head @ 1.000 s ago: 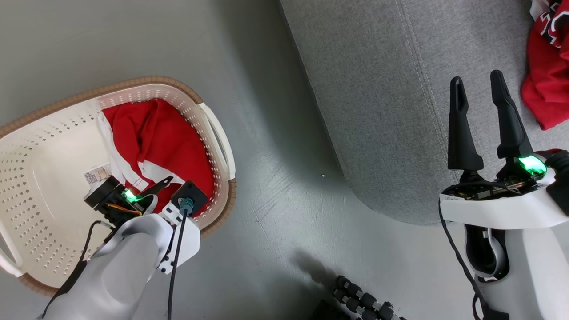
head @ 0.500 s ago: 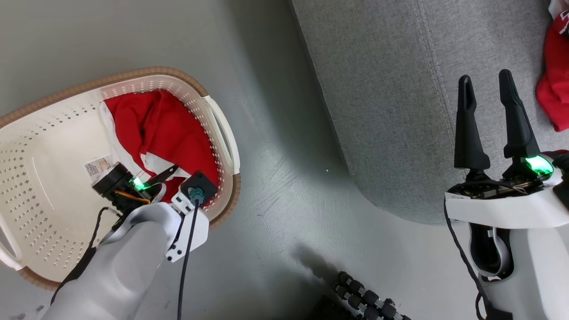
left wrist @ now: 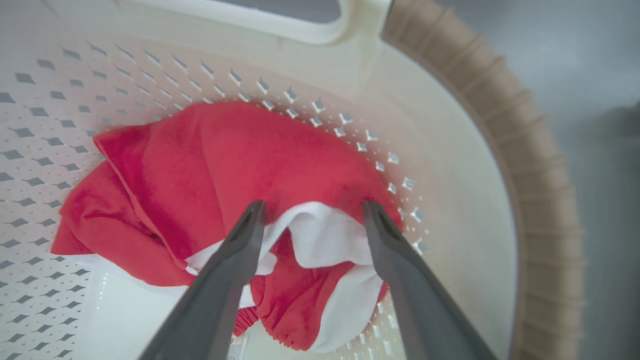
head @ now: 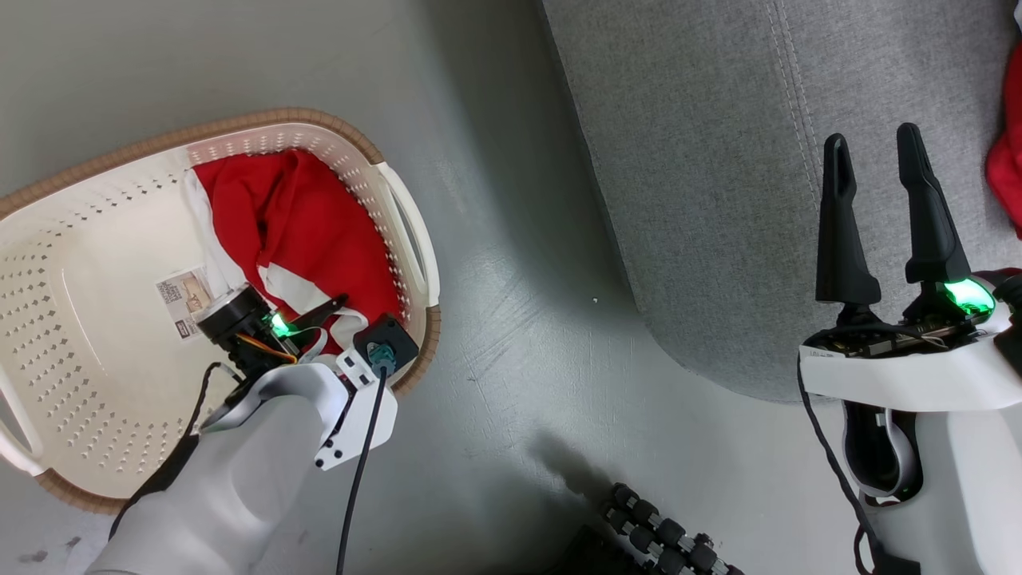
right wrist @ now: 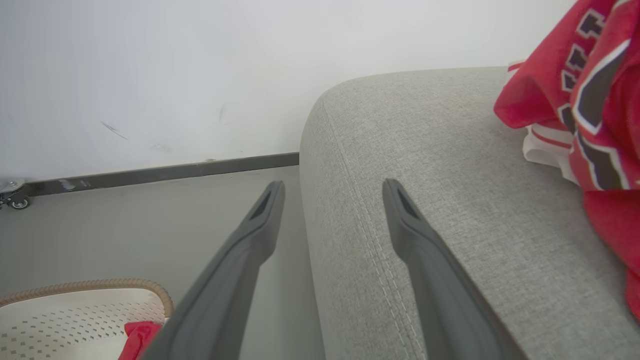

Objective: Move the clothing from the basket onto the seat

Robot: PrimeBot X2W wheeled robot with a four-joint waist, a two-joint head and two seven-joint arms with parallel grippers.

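A red garment (head: pixel 319 231) with white trim lies bunched against the right wall of the cream basket (head: pixel 96 239). My left gripper (head: pixel 319 319) is down inside the basket and open. In the left wrist view its fingertips (left wrist: pixel 314 206) straddle a white trim fold of the red garment (left wrist: pixel 240 160), at or just above the cloth, near the brown rim of the basket (left wrist: pixel 525 150). My right gripper (head: pixel 870 136) hovers open and empty over the grey seat (head: pixel 703 160); in the right wrist view the right gripper (right wrist: pixel 334 184) stands above the seat's stitched seam. A lettered red garment (right wrist: pixel 595 100) lies on the seat (right wrist: pixel 450 200).
A paper label (head: pixel 184 294) sticks to the basket floor. Grey floor separates basket and seat. A black ribbed cable (head: pixel 663 535) lies at the bottom edge. A white wall with dark skirting (right wrist: pixel 150 172) stands behind, a caster (right wrist: pixel 15 200) beside it.
The head camera has shifted, sliding the whole scene right. My left gripper has edged further onto the garment, towards the basket's right wall. The right gripper has held still.
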